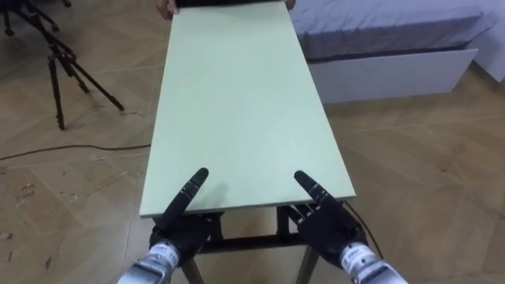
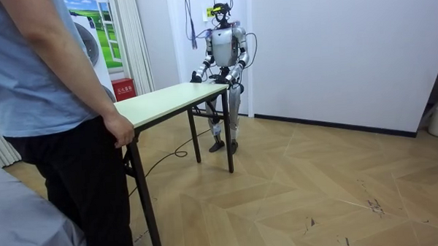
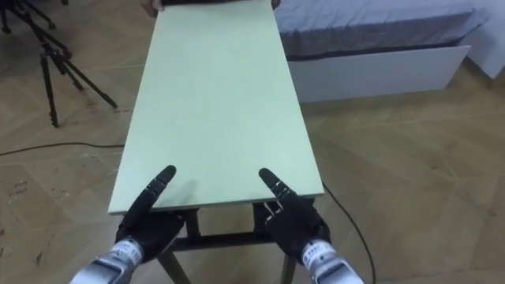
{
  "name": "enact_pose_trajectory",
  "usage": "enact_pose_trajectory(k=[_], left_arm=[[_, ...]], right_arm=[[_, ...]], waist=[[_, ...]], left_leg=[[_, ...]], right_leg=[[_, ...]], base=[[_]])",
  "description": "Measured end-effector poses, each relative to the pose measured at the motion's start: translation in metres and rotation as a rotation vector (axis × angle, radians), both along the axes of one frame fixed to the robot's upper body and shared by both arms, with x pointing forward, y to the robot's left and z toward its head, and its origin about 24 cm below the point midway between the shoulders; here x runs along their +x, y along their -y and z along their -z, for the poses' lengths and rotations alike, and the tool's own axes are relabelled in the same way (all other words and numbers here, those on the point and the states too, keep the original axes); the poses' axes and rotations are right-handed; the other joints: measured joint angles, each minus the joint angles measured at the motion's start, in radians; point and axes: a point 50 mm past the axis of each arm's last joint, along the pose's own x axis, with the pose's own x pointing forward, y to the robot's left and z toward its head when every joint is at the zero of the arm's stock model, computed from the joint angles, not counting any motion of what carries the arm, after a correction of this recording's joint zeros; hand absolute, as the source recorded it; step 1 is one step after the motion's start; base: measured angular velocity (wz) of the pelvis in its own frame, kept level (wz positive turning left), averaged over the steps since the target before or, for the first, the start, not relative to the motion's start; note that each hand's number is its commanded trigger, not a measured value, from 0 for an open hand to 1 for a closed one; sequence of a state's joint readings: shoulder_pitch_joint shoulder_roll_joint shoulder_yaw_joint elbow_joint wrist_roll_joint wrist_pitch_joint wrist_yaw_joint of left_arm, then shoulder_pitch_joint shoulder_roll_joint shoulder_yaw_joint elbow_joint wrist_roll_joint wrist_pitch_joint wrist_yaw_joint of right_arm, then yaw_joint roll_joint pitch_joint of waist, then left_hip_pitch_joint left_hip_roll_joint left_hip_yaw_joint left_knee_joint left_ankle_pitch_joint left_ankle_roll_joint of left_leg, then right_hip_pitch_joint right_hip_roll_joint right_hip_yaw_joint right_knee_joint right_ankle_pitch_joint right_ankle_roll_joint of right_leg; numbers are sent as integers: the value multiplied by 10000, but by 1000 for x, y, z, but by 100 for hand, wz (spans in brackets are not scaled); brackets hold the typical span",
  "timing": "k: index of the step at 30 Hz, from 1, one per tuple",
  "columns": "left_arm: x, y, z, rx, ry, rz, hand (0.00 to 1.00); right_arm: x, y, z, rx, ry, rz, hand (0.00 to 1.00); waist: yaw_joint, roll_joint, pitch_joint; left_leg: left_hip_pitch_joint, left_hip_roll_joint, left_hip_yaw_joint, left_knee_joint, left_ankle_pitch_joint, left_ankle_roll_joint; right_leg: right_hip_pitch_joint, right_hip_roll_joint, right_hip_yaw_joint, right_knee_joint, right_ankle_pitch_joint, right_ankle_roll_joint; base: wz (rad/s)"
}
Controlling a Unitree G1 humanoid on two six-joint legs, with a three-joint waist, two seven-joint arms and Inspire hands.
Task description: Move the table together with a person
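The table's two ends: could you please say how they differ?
The robot's end has its left hand and right hand at the corners; the person's end has a person's hand curled over it. The robot's end lies nearer the wall, the person's nearer the bed.

Bright, even indoor light throughout. The worktop (image 1: 245, 102) is lit flat and matte. The floor (image 1: 426, 158) beside the worktop has a soft sheen. Room view: faint soft shadows under the worktop, bright white wall (image 2: 333, 53) behind it.
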State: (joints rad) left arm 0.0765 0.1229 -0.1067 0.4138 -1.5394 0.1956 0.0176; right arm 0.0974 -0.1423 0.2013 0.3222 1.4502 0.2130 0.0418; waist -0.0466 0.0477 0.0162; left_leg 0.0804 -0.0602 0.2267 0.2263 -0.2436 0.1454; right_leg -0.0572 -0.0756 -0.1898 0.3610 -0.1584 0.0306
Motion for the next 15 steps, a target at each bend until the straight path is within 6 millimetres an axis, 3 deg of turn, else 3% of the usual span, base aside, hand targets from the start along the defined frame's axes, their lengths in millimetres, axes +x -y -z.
enact_pose_trajectory(k=[6,7,8,9,10,11,15], left_arm=[[-3,2,5,65,-57,37,0],[-4,3,8,178,-146,124,0],[-5,4,9,159,-226,117,13],[-6,5,10,152,-257,112,54],[-6,5,11,148,-300,100,65],[-7,5,11,132,-319,92,96],[-7,6,11,132,-340,87,100]], right_arm=[[2,-1,-3,581,-366,417,0],[2,0,-3,575,-373,461,8],[2,1,-3,583,-357,517,66],[2,1,-3,588,-353,529,100],[2,1,-4,616,-356,547,100],[2,2,-4,629,-351,590,100],[3,0,-3,750,-374,783,100]], waist=[[124,100,21],[144,177,15],[134,225,8],[135,232,7],[142,231,7],[154,232,8],[149,229,8]], left_leg=[[153,2,142,2,0,4],[193,6,142,-61,-11,16],[184,6,142,-62,-15,22],[182,6,142,-59,-16,22],[178,7,139,-56,-16,22],[168,7,139,-48,-16,22],[144,6,141,-40,-15,23]], right_leg=[[163,33,101,-93,12,-14],[211,45,81,-207,21,-13],[208,33,51,-191,28,-14],[205,26,26,-186,28,-14],[200,13,-39,-177,29,-17],[199,9,-45,-176,30,-18],[184,-35,-64,-159,31,-19]], base=[[-7],[0],[0],[0],[0],[0],[0]])
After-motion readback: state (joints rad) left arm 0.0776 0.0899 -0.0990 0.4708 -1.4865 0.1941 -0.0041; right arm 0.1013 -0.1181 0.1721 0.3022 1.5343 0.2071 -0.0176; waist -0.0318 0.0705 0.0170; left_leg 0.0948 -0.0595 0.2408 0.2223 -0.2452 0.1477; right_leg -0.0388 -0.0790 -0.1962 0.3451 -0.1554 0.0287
